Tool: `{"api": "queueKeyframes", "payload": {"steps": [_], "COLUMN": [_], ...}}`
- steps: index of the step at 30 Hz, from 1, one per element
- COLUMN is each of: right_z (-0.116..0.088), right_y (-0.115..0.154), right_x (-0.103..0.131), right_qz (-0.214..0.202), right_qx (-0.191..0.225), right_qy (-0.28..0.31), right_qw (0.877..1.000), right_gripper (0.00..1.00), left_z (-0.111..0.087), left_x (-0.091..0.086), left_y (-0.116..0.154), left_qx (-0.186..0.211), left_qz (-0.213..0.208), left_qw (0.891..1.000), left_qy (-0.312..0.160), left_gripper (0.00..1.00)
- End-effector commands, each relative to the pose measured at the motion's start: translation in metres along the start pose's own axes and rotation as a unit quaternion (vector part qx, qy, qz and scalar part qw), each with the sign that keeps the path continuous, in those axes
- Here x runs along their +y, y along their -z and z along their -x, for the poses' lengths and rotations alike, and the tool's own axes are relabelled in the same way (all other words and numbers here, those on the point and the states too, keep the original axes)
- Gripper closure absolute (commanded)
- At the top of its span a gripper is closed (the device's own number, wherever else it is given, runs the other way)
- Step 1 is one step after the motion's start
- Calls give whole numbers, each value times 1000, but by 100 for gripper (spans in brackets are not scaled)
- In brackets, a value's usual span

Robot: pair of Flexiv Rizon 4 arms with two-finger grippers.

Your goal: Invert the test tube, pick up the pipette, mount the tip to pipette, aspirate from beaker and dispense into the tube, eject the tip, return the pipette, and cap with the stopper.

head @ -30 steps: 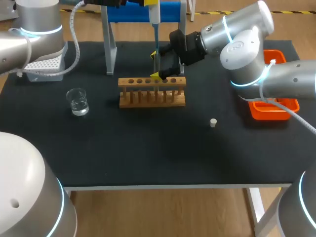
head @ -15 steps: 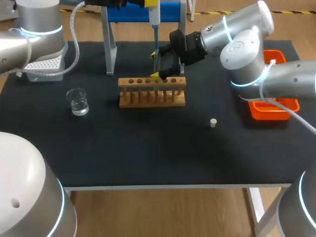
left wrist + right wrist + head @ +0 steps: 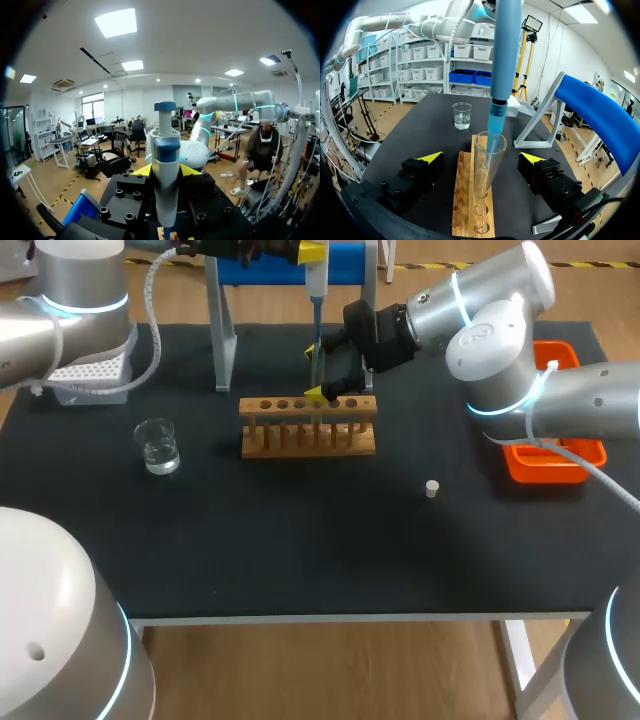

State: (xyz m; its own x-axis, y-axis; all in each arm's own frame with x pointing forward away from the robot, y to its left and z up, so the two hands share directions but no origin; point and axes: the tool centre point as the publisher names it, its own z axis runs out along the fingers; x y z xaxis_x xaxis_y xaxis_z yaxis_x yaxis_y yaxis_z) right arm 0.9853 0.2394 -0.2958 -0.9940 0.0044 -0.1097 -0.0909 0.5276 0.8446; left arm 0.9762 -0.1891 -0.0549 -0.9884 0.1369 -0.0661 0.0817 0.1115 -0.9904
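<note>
Well apart on black table [image 3: 300, 540]: beaker [image 3: 158, 446], rack [image 3: 308, 427], stopper [image 3: 432, 488].

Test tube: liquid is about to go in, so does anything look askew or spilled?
Nothing looks spilled or broken. The test tube stands in the rack leaning slightly, its mouth around the pipette tip; the right gripper is open on either side.

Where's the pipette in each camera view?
Head view: pipette at top middle, in the left gripper, above the rack.
Left wrist view: pipette in the left gripper.
Right wrist view: pipette ahead, its end inside the tube.
Shared landmark: the rack, in head and right wrist views.
</note>
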Motion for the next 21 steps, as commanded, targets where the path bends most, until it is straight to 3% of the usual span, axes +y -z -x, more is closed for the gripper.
{"api": "queueKeyframes", "payload": {"steps": [1,21], "right_z": [1,1], "right_y": [1,1], "right_x": [0,0], "right_qz": [-1,-1], "right_qx": [2,2], "right_qy": [0,0], "right_qw": [1000,1000], "right_gripper": [0,0], "left_z": [1,-2], "left_x": [-1,8], "left_y": [-2,-10], "left_qx": [4,6], "left_qz": [4,21], "left_qw": [1000,1000], "left_qy": [-4,-18], "left_gripper": [100,100]}}
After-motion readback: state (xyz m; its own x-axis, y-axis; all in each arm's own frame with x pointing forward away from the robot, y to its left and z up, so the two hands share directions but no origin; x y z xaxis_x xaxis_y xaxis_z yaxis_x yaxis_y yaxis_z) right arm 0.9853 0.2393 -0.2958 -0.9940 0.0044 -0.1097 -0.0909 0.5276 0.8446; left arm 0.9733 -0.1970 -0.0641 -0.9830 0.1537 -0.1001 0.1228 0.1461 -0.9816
